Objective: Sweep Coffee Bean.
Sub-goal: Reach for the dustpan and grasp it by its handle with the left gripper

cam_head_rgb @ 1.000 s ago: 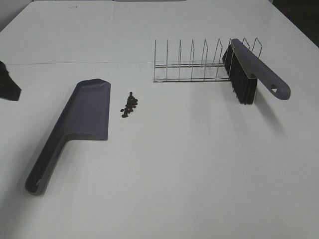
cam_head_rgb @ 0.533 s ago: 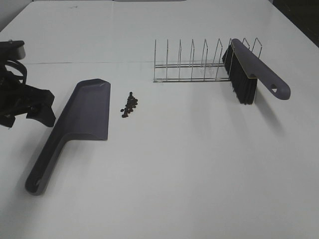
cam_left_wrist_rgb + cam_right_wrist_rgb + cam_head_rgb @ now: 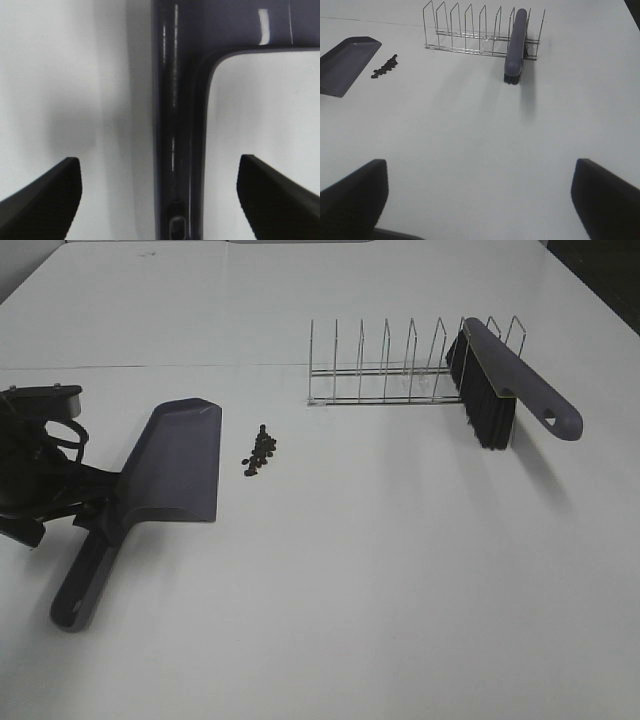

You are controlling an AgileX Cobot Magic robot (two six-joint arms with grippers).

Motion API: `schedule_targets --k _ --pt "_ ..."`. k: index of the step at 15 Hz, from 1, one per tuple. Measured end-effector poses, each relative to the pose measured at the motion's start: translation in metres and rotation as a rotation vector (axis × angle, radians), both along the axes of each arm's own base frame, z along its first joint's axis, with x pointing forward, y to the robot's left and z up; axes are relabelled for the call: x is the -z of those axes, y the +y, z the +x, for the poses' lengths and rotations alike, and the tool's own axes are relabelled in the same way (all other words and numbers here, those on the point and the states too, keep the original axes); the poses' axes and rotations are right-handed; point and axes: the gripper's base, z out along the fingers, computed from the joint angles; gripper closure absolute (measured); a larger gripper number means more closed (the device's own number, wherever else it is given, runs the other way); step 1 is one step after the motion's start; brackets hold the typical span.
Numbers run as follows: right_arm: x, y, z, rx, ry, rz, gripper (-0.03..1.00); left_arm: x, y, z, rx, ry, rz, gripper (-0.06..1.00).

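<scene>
Purple dustpan [image 3: 175, 460] handle lies inside the widely spread left gripper [image 3: 159, 165]; coffee bean [image 3: 260, 452] sits just beside the pan; right gripper [image 3: 480, 170] is spread wide.

Left gripper [image 3: 159, 162] low, fingers spread wide; right gripper [image 3: 479, 167] higher, fingers also wide.

The dustpan [image 3: 170, 465] lies flat on the table [image 3: 380, 570]. Its handle runs between the two fingers [image 3: 45, 200] of the left gripper [image 3: 157, 162], one finger on each side, not touching. The coffee bean [image 3: 260, 452] pile lies just beside the pan, on the side away from those fingers. Far ahead of the fingers of the right gripper [image 3: 479, 164] stands the rack [image 3: 385, 370], with the brush [image 3: 500, 380] resting in its end.
</scene>
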Motion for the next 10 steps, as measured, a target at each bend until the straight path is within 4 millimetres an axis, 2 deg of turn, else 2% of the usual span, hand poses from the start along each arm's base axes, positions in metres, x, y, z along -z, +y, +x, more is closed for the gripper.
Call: schedule_targets --k 4,10 --pt "0.000 0.000 0.000 0.000 0.000 0.000 0.11 0.017 -0.013 0.003 0.007 0.014 0.008 0.16" --pt "0.000 0.000 0.000 -0.001 0.000 0.001 0.11 0.035 -0.021 0.028 0.030 0.091 0.027 0.19"
